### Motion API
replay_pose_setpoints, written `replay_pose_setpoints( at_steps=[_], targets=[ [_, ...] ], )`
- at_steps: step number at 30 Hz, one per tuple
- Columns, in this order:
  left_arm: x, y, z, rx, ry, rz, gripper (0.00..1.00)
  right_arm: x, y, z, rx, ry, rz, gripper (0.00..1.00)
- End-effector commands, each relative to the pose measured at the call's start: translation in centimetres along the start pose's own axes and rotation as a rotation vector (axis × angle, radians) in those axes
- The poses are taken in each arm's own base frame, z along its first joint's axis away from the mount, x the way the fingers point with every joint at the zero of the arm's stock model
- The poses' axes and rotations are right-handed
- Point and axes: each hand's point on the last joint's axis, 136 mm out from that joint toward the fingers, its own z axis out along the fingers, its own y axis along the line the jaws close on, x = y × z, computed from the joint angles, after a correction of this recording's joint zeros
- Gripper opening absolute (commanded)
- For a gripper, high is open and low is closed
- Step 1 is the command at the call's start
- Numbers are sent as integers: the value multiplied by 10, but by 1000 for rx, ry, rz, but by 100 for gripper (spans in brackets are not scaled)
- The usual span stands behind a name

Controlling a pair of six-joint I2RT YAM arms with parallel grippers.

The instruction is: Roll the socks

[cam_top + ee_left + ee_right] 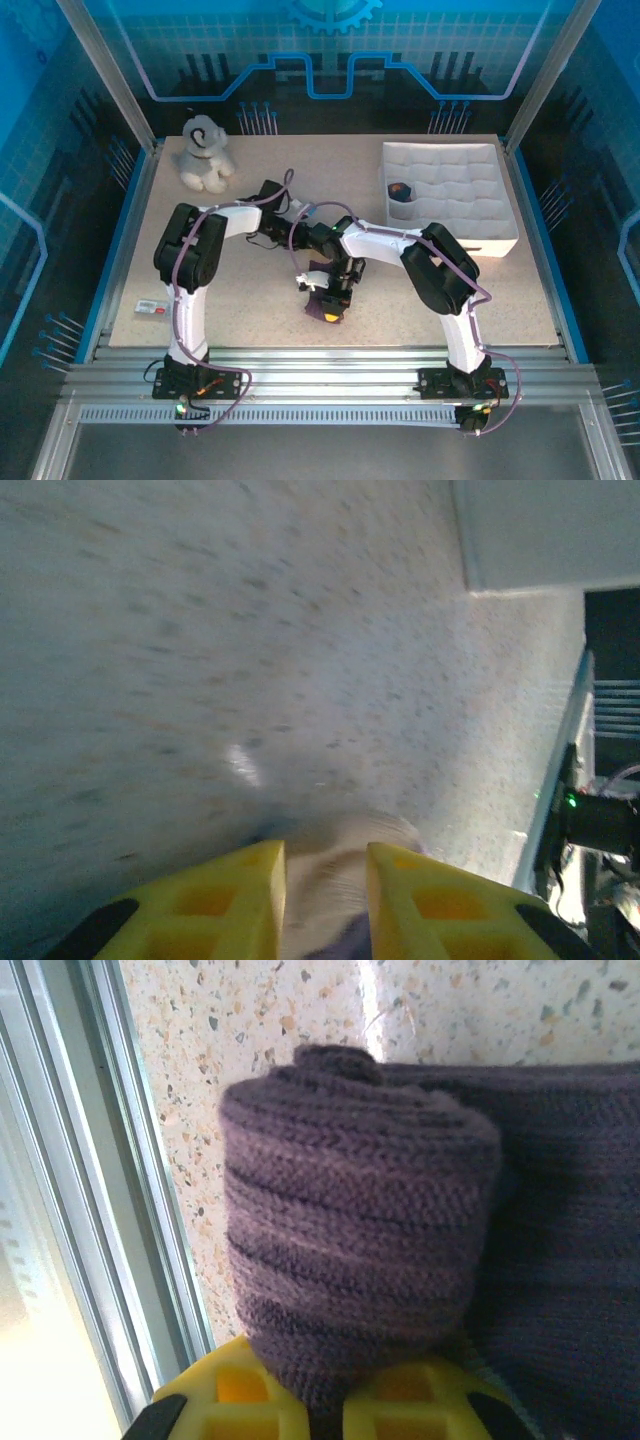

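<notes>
Two arms lean in together over the middle of the table (260,300), meeting at the socks (327,300). These lie as a small dark purple bundle on the bare surface, well apart from the plush dog (205,152) at the far left corner and the white tray (470,238) on the right. The right gripper (325,1400) is closed on the socks: its wrist view has a tight purple cylinder of knit wound up just over the yellow jaws, which pinch its lower edge, while the unrolled part spreads flat to the right. That pinch seems meant to stop the wound part from springing loose while more fabric is turned in. The left gripper (325,880) sits low over the table with its jaws a little apart and pale cloth shading to purple in the gap. The view is blurred, so I cannot tell whether it clamps that cloth or merely straddles it. The rolling looks well under way but not finished, since flat fabric lies beside the wound part.
</notes>
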Motion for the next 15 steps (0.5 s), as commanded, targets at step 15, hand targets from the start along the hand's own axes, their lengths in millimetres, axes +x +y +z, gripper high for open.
replay_pose_setpoints(
  at_steps=[15],
  targets=[
    [3, -43, -115, -144, -319, 349, 29, 73, -54, 28, 141, 249, 176, 0]
  ],
)
